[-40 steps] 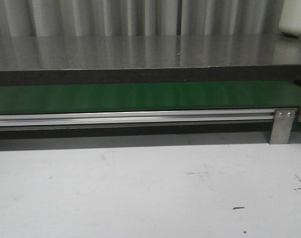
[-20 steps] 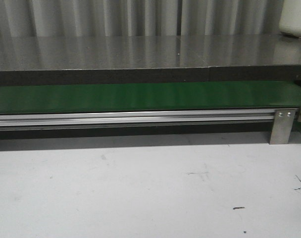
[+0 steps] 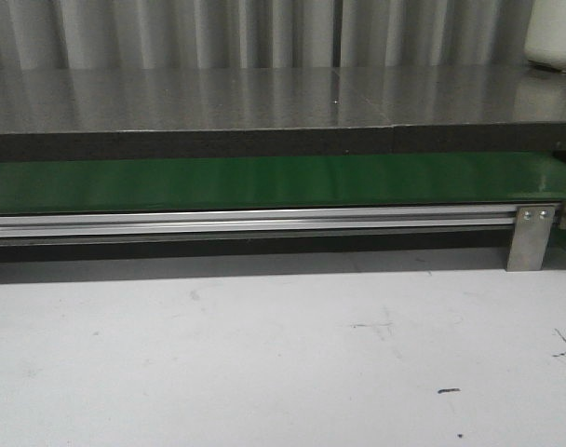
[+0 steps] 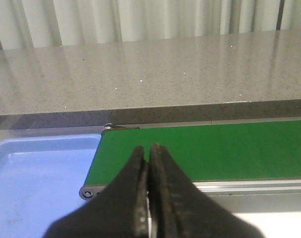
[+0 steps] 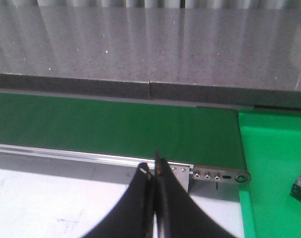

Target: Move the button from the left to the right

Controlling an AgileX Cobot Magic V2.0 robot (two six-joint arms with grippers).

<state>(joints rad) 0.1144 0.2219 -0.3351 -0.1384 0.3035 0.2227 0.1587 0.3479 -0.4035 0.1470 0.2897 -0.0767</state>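
We judge the task to be at its waiting or start stage: no button shows in any of the 3 views, so we cannot place it. The green conveyor belt serves as our landmark, and its whole visible surface carries nothing.

At the left end of the belt, we see a blue tray just beside the belt roller. The left gripper hovers in front of the belt near that end, its 2 black fingers pressed together with nothing between them.

In front of the belt, we see an aluminium rail running along its length, then a white table nearer the robot. Behind the belt lies a grey stone counter.

At the right end of the belt, a green tray sits just beside the roller bracket, and a dark item at its edge is too cropped to identify. The right gripper hovers in front of the belt near that end, fingers clenched and empty.

The next move calls for locating the button, probably near the left end, then spreading the left fingers before approach.
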